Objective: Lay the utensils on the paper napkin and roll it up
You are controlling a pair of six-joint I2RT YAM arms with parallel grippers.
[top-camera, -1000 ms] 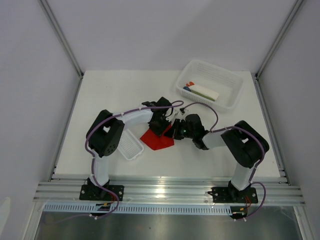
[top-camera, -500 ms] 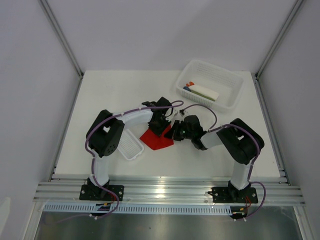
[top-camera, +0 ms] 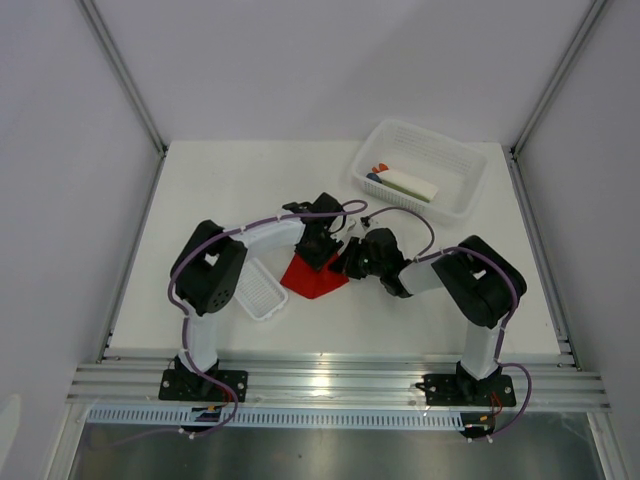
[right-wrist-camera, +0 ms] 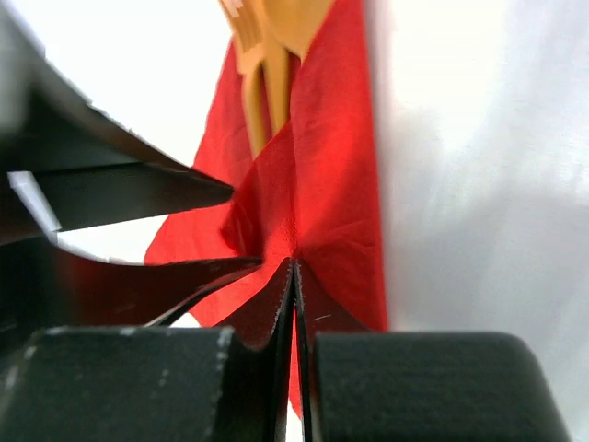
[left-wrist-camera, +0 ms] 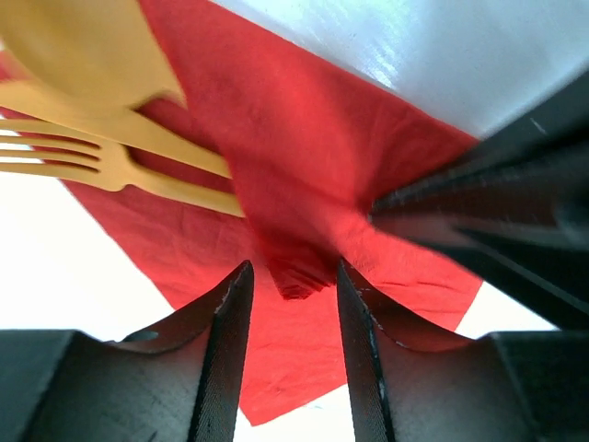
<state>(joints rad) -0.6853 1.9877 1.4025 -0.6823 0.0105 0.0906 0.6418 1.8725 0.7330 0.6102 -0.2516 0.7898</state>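
Observation:
The red paper napkin (top-camera: 312,279) lies mid-table, one part pulled up into a raised fold (left-wrist-camera: 296,267). Orange utensils rest on it: a fork (left-wrist-camera: 101,161) and a spoon-like head (left-wrist-camera: 83,51), also seen in the right wrist view as utensils (right-wrist-camera: 269,41). My right gripper (right-wrist-camera: 294,265) is shut, pinching the napkin's fold from the right (top-camera: 350,262). My left gripper (left-wrist-camera: 293,276) (top-camera: 325,254) stands open around the tip of that fold, with gaps on both sides, just left of the right gripper.
A white mesh basket (top-camera: 440,140) with white, blue and green items (top-camera: 405,183) stands at the back right. A narrow white tray (top-camera: 262,290) lies beside the left arm, left of the napkin.
The left gripper's jaws have spread apart around the napkin fold. The right gripper has shifted slightly to the left and away with the fold still pinched.

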